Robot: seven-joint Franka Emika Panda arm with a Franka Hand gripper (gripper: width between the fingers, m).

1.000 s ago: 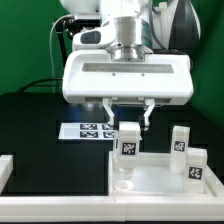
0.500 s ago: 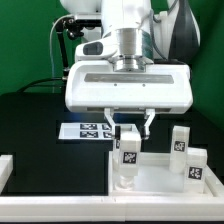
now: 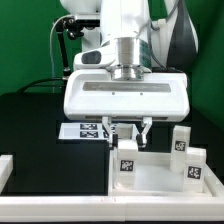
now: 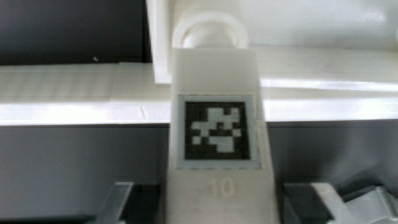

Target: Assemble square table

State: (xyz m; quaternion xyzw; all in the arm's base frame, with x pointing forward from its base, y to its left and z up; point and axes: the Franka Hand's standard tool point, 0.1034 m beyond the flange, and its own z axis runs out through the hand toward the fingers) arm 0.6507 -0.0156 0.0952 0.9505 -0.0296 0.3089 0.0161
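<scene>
- Gripper (image 3: 127, 131) sits low over the square table top (image 3: 160, 170), fingers (image 3: 143, 128) clamped on a leg block (image 3: 128, 160).
- Held leg stands upright at the slab's near corner, exterior view's left.
- Two more legs (image 3: 180, 141) and (image 3: 196, 166) upright at exterior view's right.
- Wrist view: leg's tag (image 4: 217, 130) near centre, beyond the finger pads (image 4: 317, 201).
- Marker board (image 3: 85, 130) behind, flat on the black table (image 3: 40, 130).

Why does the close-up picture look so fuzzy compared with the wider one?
In the wrist view the leg fills a middle strip of the frame at very close range, so its tag and edges are soft; the hand's fingers are dark blurs. The exterior view is sharper, evenly lit, with slight glare on the white tabletop.
</scene>
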